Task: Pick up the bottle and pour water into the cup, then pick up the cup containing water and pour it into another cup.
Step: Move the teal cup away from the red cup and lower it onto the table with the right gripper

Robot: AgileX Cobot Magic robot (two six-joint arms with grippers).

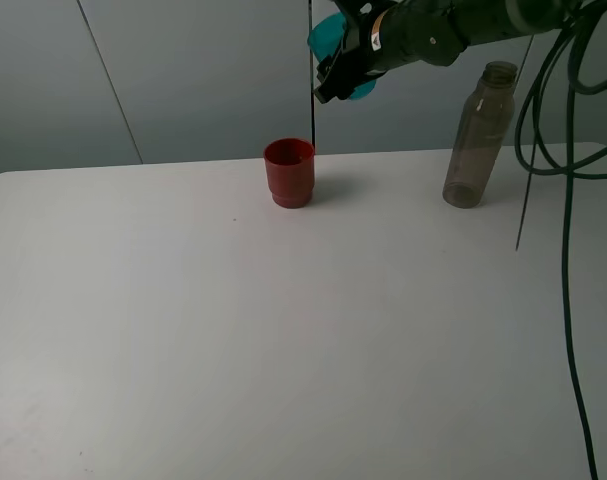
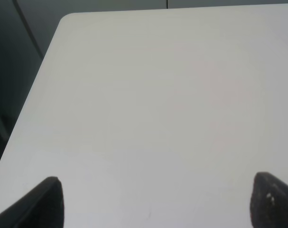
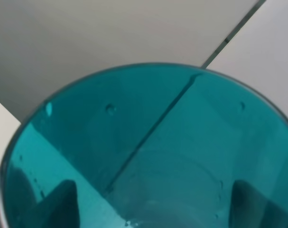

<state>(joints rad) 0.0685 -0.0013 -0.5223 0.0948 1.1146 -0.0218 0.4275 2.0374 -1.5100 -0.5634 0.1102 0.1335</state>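
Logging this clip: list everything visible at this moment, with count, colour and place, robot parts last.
Red cup: one, opaque red, upright on the table toward the back, left of the bottle.
Bottle: one, smoky grey-brown translucent, capless, upright on the table at the back right.
Teal cup: one, translucent teal, held in the air above and right of the red cup, tipped.
Table: one, white.
Wall panels: grey, behind the table.
Cables: dark green, hanging on the right.
Left end effector: black fingers spread, nothing between them, over bare table.
Right end effector: black, gripping the teal cup.
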